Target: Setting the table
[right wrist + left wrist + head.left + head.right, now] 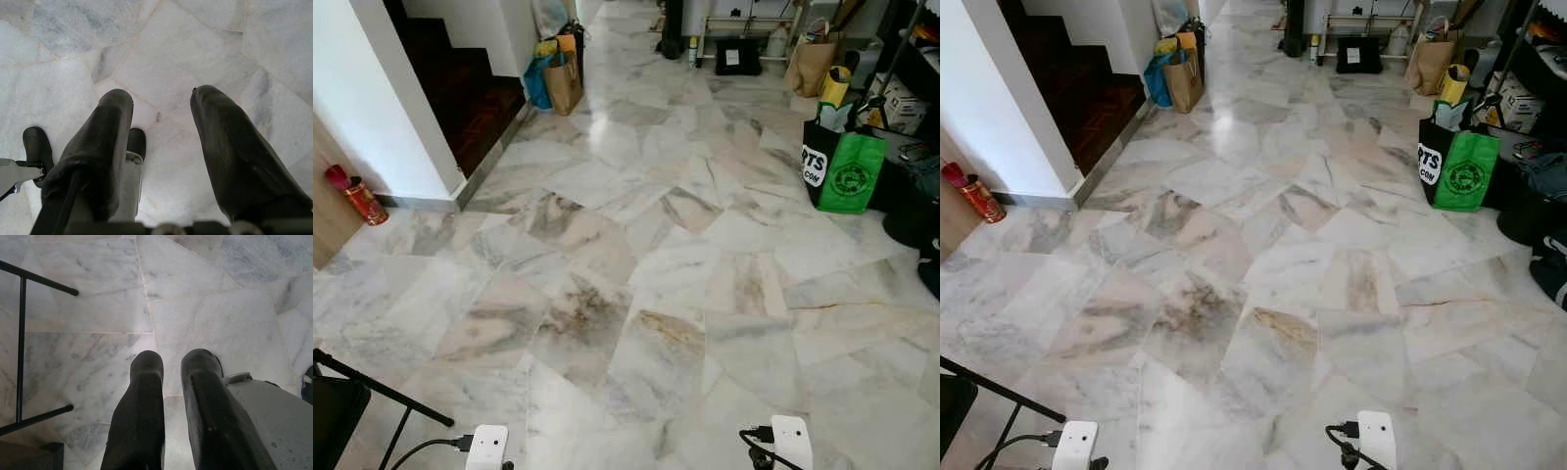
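Low over the marble floor [636, 255], both grippers are seen hanging beside the robot's body, each tilted down at the pale, grey-veined tiles. The left gripper [171, 367] is held with its two black fingers [142, 396] at a narrow gap, nothing between them. The right gripper [159, 105] is spread wider, and it too is empty. No tableware or table can be made out among what is visible; open floor is what lies before the robot.

At the lower edge of the head views, the white wrist housings of the left arm [486, 447] and the right arm [791, 441] are seen, each with a black cable plugged in. A black metal frame [382, 392] is seen at the lower left, just beside the left arm, and its thin bars [22, 347] are also caught below the left gripper.

Farther out, a dark wooden staircase [460, 88] rises at the upper left behind a white wall [372, 108]. A red tin [362, 201] stands at the foot of that wall. A brown paper bag [563, 83] and a blue bag [537, 80] are set near the stair's base. On the right, a green shopping bag [850, 174] is propped against a black bag [816, 162], beside dark shelving [911, 69]. Another brown bag [810, 64] stands at the far end of the room.
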### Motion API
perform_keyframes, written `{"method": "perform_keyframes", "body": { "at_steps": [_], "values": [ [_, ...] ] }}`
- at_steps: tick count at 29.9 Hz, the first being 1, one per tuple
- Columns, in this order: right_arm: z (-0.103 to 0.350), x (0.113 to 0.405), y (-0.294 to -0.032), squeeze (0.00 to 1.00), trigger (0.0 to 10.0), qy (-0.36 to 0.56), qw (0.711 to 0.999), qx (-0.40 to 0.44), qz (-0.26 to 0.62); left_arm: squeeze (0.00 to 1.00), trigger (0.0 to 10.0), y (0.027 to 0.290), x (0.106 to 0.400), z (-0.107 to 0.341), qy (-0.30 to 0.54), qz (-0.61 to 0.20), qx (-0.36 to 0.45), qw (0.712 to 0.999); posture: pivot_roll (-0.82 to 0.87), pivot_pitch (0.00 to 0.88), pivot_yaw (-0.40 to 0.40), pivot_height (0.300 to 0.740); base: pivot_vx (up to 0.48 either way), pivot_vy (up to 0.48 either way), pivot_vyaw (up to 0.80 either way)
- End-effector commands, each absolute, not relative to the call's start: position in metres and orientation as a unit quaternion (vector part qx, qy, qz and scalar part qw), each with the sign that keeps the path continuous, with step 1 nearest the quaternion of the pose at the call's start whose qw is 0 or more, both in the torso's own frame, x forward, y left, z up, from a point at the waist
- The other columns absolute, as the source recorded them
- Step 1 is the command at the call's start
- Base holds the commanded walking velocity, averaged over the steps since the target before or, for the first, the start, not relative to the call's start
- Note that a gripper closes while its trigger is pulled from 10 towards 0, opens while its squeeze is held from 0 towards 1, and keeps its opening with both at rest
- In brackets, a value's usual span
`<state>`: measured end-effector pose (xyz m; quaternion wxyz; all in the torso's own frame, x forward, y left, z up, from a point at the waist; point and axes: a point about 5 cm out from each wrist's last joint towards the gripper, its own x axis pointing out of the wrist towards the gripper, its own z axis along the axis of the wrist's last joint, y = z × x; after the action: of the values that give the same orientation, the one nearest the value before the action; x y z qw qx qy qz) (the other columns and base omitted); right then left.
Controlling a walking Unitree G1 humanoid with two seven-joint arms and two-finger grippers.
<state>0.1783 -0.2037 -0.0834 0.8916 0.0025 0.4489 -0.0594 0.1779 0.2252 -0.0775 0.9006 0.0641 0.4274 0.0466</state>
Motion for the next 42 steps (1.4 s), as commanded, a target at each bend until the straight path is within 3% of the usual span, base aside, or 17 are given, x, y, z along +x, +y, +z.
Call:
{"method": "perform_keyframes", "body": {
  "at_steps": [1,26,34,42],
  "values": [
    [-0.075,0.198,-0.198,0.0,10.0,0.448,0.892,0.063,-0.009,0.0,10.0,0.219,0.177,-0.081,0.454,0.066,0.011,0.888,-0.03,0.0,-0.033,0.74,0.0,0.0,0.0],
    [-0.075,0.198,-0.195,0.0,10.0,0.446,0.891,0.086,-0.004,0.0,10.0,0.224,0.174,-0.082,0.462,0.067,0.029,0.884,0.0,0.014,-0.039,0.74,0.0,0.0,0.0],
    [-0.075,0.191,-0.216,0.0,10.0,0.455,0.886,0.084,-0.017,0.0,10.0,0.221,0.174,-0.083,0.466,0.052,0.028,0.883,-0.01,0.026,-0.04,0.74,0.0,0.0,-0.79],
    [-0.076,0.187,-0.219,0.0,10.0,0.461,0.883,0.083,-0.017,0.0,10.0,0.221,0.173,-0.082,0.464,0.037,0.052,0.883,-0.01,0.042,-0.042,0.74,0.0,-0.095,-0.79]
  ]
}}
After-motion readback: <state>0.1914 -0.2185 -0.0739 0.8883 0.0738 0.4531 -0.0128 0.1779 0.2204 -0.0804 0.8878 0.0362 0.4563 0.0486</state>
